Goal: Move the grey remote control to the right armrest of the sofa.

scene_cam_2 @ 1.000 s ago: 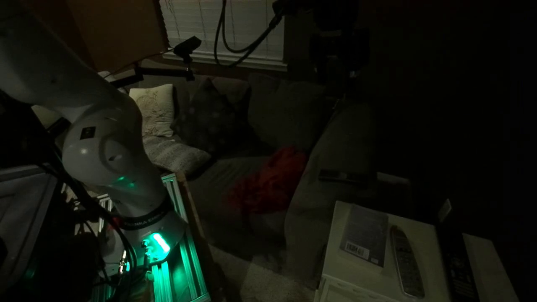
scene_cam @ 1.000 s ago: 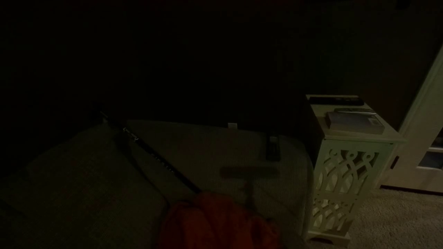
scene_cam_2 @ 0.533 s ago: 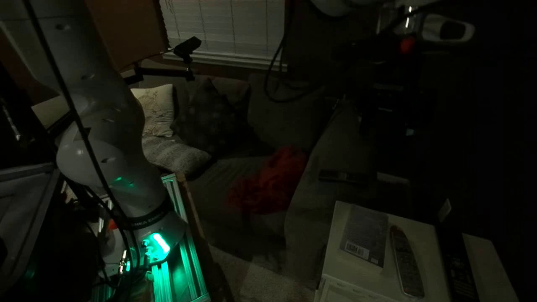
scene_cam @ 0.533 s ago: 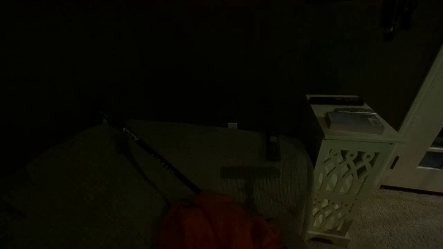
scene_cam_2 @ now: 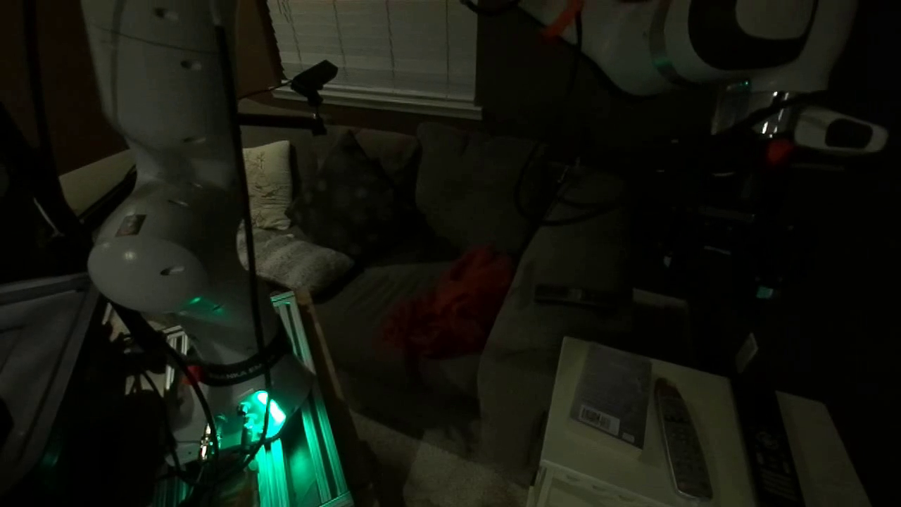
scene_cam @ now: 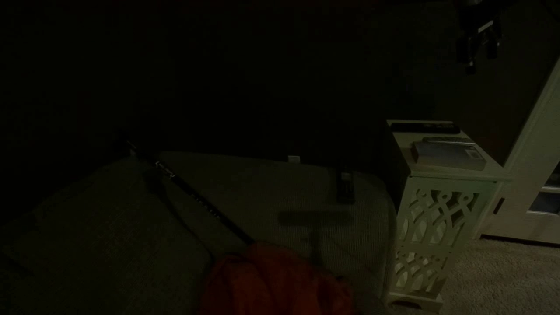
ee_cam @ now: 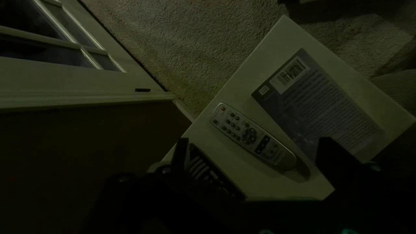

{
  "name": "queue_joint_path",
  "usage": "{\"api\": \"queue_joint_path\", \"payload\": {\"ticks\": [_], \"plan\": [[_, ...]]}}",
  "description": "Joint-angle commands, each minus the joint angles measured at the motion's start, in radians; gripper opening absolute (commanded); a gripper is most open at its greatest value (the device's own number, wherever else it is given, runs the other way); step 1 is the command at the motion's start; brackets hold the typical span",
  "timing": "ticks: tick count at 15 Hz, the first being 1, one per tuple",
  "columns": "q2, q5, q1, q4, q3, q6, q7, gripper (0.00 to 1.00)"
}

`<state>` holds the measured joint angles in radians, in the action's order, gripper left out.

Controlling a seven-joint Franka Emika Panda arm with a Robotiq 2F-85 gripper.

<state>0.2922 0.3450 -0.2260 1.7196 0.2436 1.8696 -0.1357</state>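
Observation:
The grey remote control (ee_cam: 253, 136) lies buttons up on a white lattice-sided side table (ee_cam: 282, 39) in the wrist view, between a book and a black remote. It also shows in both exterior views (scene_cam: 448, 140) (scene_cam_2: 681, 440). My gripper (ee_cam: 253, 146) is open and empty, its dark fingers apart above the table. In the exterior views the gripper (scene_cam: 481, 61) (scene_cam_2: 716, 276) hangs well above the tabletop, touching nothing. The sofa (scene_cam: 262, 192) stands beside the table, its near armrest (scene_cam_2: 514, 380) next to it. Much of the scene is very dark.
A book (ee_cam: 318, 104) and a black remote (ee_cam: 208, 172) lie on the side table. Another dark remote (scene_cam_2: 574, 294) lies on the armrest. A red cloth (scene_cam_2: 450, 310) is on the seat. A thin dark rod (scene_cam: 197, 199) crosses above the sofa. A door (ee_cam: 97, 78) stands behind.
My gripper has come into clearer view. In the exterior views it has moved over toward the side table and lower. The objects on the table have not moved.

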Motion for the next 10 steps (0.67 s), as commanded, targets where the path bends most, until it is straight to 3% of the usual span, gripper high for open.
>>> {"api": "queue_joint_path", "payload": {"ticks": [1,2,6,10], "plan": [[0.002,0.001,-0.007,-0.010,-0.008,-0.007,0.001,1.00],[0.001,0.001,-0.007,-0.014,-0.008,-0.010,0.001,1.00],[0.053,-0.101,-0.084,-0.084,-0.027,-0.036,-0.335,1.00],[0.200,-0.189,-0.180,-0.207,-0.034,-0.091,-0.592,1.00]]}}
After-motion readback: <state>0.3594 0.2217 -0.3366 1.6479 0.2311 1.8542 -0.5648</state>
